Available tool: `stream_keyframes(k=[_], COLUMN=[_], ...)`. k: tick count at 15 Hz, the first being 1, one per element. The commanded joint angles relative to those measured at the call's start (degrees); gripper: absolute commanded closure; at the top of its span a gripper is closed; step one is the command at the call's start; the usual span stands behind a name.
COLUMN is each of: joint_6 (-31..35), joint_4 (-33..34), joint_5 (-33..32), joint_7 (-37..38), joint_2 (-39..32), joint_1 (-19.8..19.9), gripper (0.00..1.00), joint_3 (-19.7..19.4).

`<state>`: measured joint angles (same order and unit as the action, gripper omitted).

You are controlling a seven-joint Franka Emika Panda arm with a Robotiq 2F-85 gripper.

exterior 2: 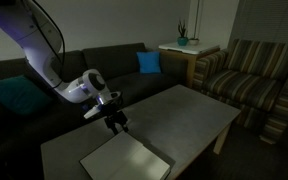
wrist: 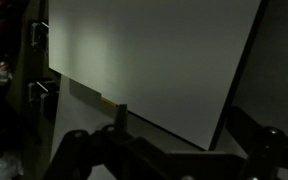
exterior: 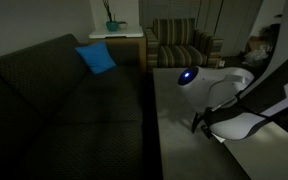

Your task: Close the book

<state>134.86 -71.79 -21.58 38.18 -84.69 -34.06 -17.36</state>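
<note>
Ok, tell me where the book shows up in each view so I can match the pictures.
Exterior view: the book lies at the lower right of the table, below the arm.
Exterior view: the book lies lower centre on the table's near end, just below the gripper.
Wrist view: it fills the upper middle, beyond the gripper.
Shared landmark: the blue cushion on the sofa, in both exterior views.

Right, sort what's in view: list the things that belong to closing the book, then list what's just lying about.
For the job:
- book
- gripper, over the book's far edge
- table the book lies on

Just lying about:
- blue cushion
- teal cushion
- sofa
- striped armchair
- side table with a potted plant
</note>
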Motion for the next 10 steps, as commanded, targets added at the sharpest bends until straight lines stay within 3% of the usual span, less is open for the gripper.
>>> stream_keyframes(k=[1, 5, 10], joint_6=[-5.76, -11.54, -13.18], joint_4=[-0.18, -2.47, -4.4], joint_5=[1.18, 3.84, 4.74], joint_7=[3.92, 7.91, 10.6], joint_2=[0.56, 4.13, 8.14], joint_1=[-0.03, 0.47, -0.32], gripper=[0.0, 0.0, 0.0], joint_3=[-1.74, -2.37, -3.66])
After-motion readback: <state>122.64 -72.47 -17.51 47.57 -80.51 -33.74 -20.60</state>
